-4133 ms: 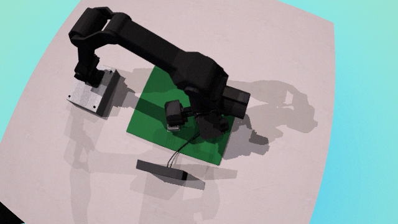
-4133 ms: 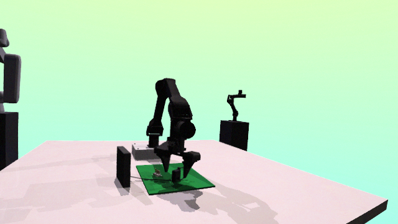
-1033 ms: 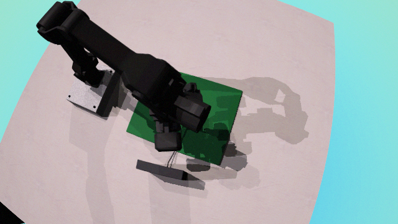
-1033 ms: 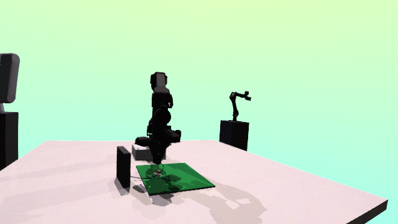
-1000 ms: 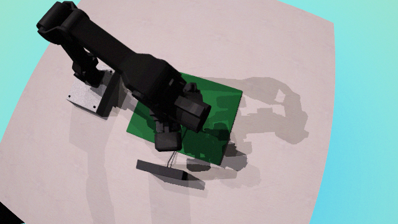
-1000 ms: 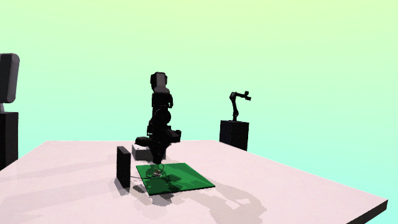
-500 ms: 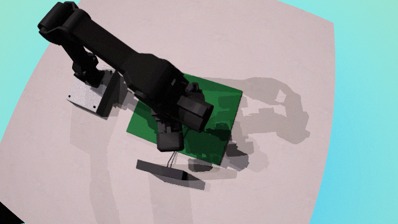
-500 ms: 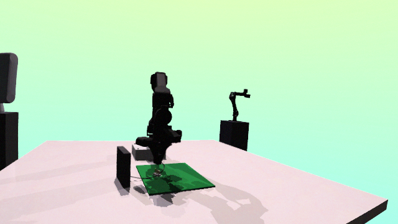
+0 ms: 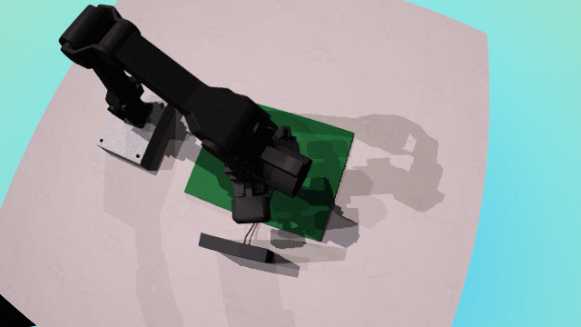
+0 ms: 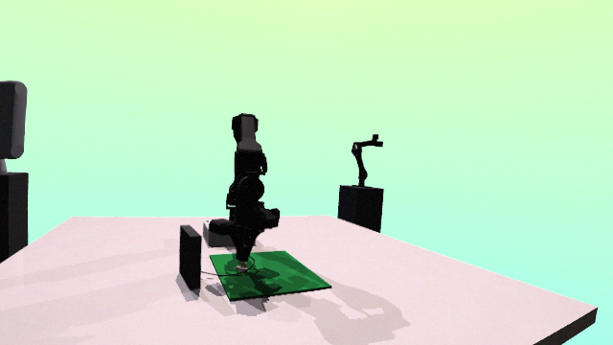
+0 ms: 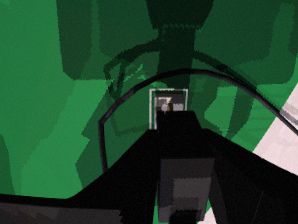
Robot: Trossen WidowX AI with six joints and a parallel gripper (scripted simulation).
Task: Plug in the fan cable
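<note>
The green board point(image 9: 206, 182) point(image 10: 299, 275) point(image 11: 30, 110) lies flat. My gripper point(image 10: 243, 260) point(image 11: 177, 137) points down at it, shut on the fan plug, which its dark fingers almost wholly hide. The four-pin header point(image 10: 241, 268) point(image 11: 162, 103) is small and pale, inside a white printed outline. In the wrist view the fingertips cover its near part; whether the plug touches or sits on the pins cannot be told. The thin black cable point(image 9: 248, 233) point(image 10: 216, 274) point(image 11: 195, 71) arcs around the fingertips and runs to the fan. The header is hidden under the arm in the top view.
The dark square fan point(image 9: 233, 247) point(image 10: 190, 259) stands on edge beside the board. The arm's pale base block point(image 9: 123, 143) is on the board's other side. Shadows of the arm fall across the board. Another small arm point(image 10: 362, 168) stands on a pedestal beyond the table.
</note>
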